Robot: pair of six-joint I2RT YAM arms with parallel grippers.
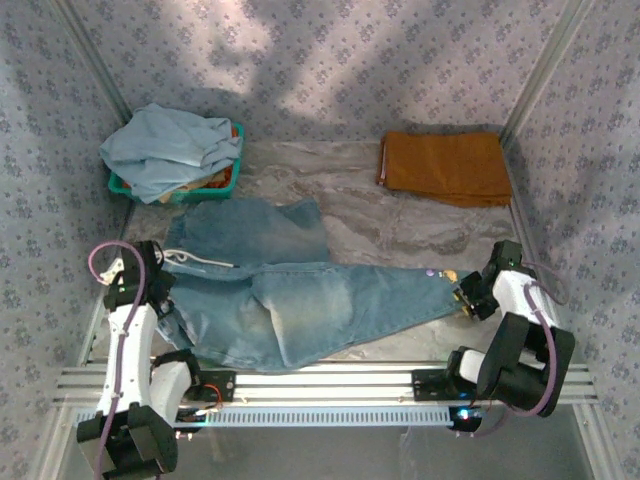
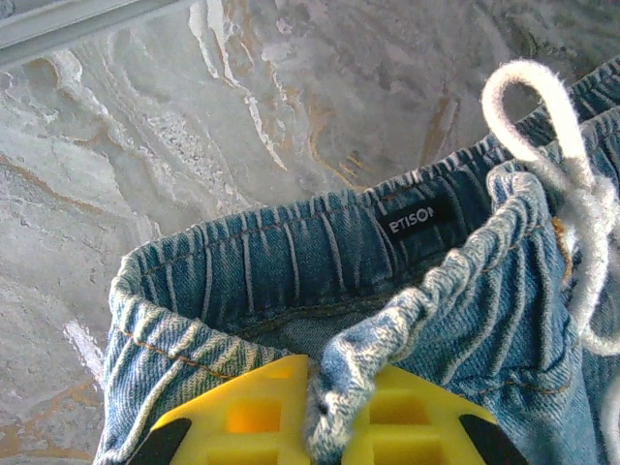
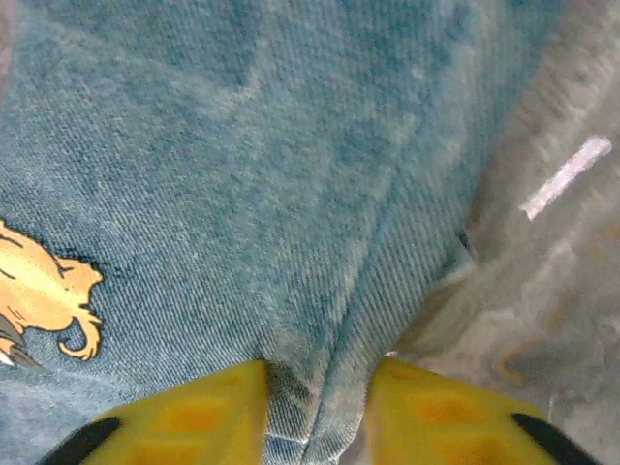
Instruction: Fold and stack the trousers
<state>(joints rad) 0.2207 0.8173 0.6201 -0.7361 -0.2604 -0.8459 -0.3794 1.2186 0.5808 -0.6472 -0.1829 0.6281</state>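
**One end of the jeans pinched, fold step about to start**

Yellow fingers (image 2: 247, 417) of the left gripper (image 2: 325, 412) are together on the jeans (image 1: 300, 305), clamped on a bunch of the elastic waistband (image 2: 291, 242). The waist opening gapes just beyond, with the dark label (image 2: 418, 220) showing inside. A white drawstring (image 2: 572, 174) loops loose at the right of that view.

From above, the jeans lie across the near half of the marble table (image 1: 400, 230). The waist is at the left and one leg runs right. The other leg is splayed toward the back, and there is a rumpled hump mid-cloth.

The right gripper (image 3: 320, 407) sits at the far leg end, closing on a puckered ridge of denim at the leg's edge. An orange print (image 3: 44, 300) lies just to the left of it.

At the back left a green basket (image 1: 232, 182) holds a pale blue cloth heap (image 1: 170, 150). A folded rust-orange cloth (image 1: 445, 167) sits at the back right, well apart from the jeans.

Judgement: the fold is not yet made. To do it well:
- Raise both ends evenly.
- Pull gently apart so the hump flattens.
- Carry the leg end over to the waist and line up the edges.

Risks are the thin right-hand pinch slipping and the drawstring or splayed leg getting trapped in the fold.
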